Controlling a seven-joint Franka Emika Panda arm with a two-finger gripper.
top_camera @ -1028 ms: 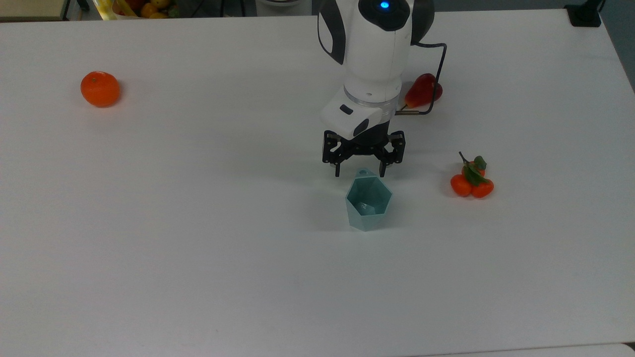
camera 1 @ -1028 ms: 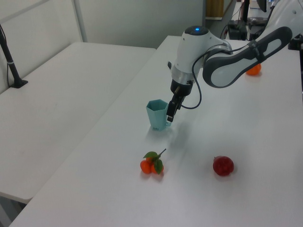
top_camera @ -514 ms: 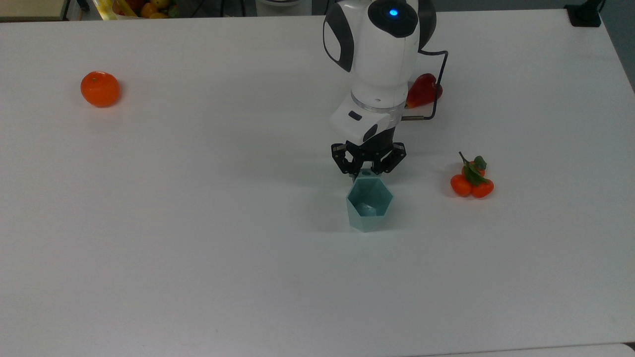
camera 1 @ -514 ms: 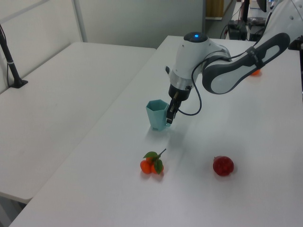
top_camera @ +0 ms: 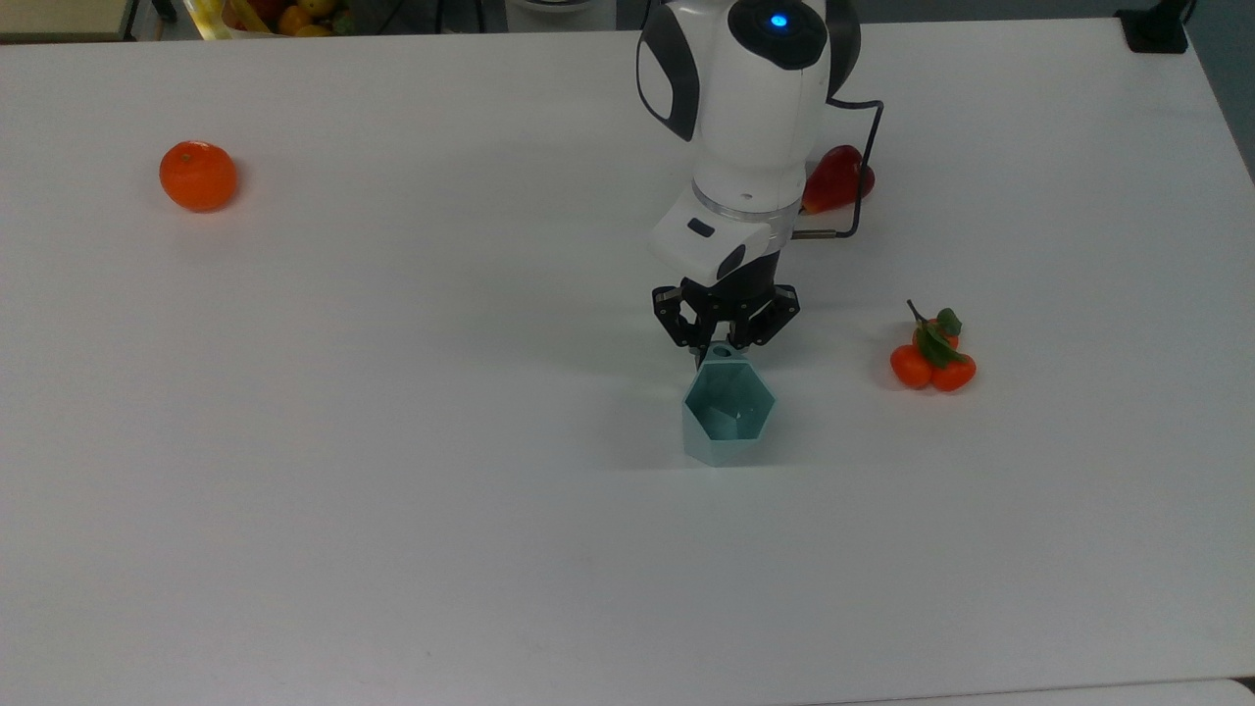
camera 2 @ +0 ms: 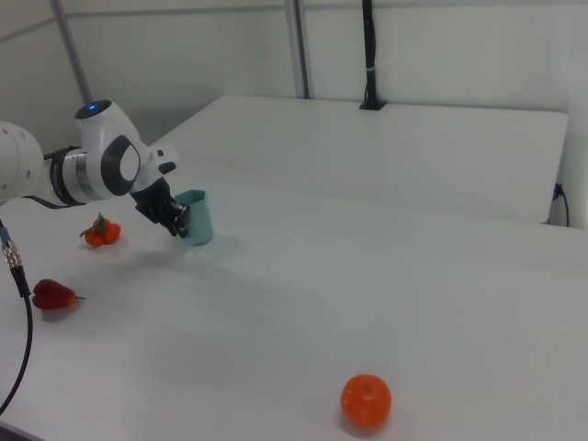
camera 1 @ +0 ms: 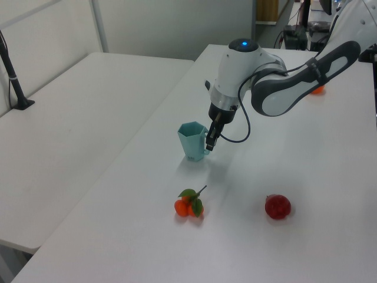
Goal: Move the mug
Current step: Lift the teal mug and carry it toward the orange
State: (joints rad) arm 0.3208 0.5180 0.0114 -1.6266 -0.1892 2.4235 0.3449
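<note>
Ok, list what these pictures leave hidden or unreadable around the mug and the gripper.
- Whether the mug rests on the table or is raised: its base is not settled in the top view or the left view.
- The mug's handle in the right view: the gripper covers it.
- Part of the red fruit in the top view: the arm hides it.
- Items at the top view's upper left: cut off by the edge.

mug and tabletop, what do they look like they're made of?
Mug: likely plastic, matte. It is an even pale teal with crisp flat hexagonal facets, a thin rim and a tall handle down its side, and shows no glaze shine. It could be moulded or 3D-printed; the look leaves that open.

Tabletop: smooth white, probably laminate or painted board. It has a faint soft sheen and shows no grain or seams.
</note>
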